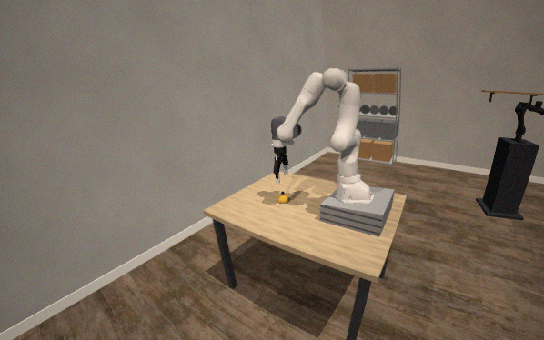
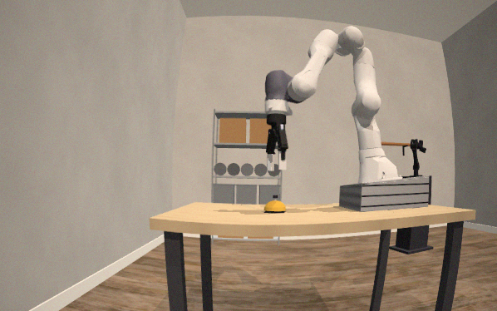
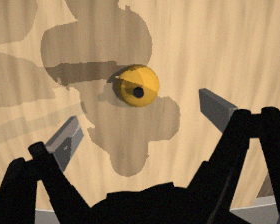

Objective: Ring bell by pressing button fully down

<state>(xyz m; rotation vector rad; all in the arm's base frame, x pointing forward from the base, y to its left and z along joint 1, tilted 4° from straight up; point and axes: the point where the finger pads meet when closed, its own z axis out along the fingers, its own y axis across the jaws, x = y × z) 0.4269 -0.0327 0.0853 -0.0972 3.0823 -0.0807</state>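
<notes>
Claw point(image 2: 276, 163) is spread wide, nothing in it, pointing straight down, hanging well above the small yellow dome-shaped bell point(image 2: 274, 206). No contact.

Bell stands upright on the light wooden surface point(image 2: 222, 220), between the surface's far edge and the grey stepped base block point(image 2: 421, 195) under the white arm point(image 2: 363, 96), nearer the block than the front edge. Its dark round button point(image 3: 138, 92) sits dead centre on the dome.

Wrist view: the bell is ahead of the gap between the two grey fingertips, not under either pad. So my read is we're mid-approach and lateral alignment is about done.

How I'd run the press:
- With the claw spread, the centreline straddles the button and hits nothing. Either offset so one fingertip sits over the button, or bring the fingers together first and press with the joined tips.
- Fix any lateral offset while high above the bell, then go purely vertical. Any sideways push will slide it; it isn't fastened.
- Button is small and light: slow down near the dome, stop at full travel, don't bear down on the dome.
- Off-centre contact on the sloped dome risks tipping or skidding.
- Lift straight up so the button returns, then get well away from the bell.
</notes>
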